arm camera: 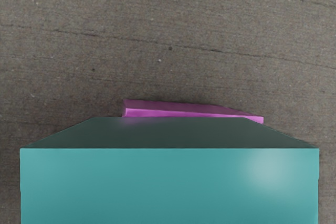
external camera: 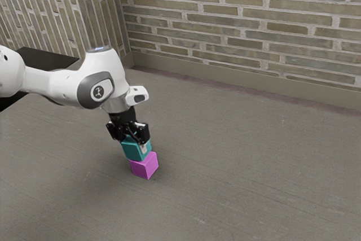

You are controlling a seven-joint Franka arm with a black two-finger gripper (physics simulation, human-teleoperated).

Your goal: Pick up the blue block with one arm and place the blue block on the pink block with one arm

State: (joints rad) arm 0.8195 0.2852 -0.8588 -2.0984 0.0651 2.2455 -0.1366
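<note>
Gripper [external camera: 134, 137] stands clamped on the blue block [external camera: 135, 149], which rests on or just above the pink block [external camera: 144, 166] on the floor [external camera: 254, 184], well clear of the wall [external camera: 237, 26]. Pink peeks out past one side, so I would settle it squarely, release gently, then lift straight up.

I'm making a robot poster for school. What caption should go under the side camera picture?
The fingers hold the blue-green block right on top of the pink block.

The blue block [arm camera: 168, 182] runs off the wrist view's lower edge and hides all but 1 strip of the pink block [arm camera: 184, 109]. The fingers [external camera: 142, 134] cover its top in the exterior view, whose left edge cuts the arm [external camera: 51, 83].
</note>
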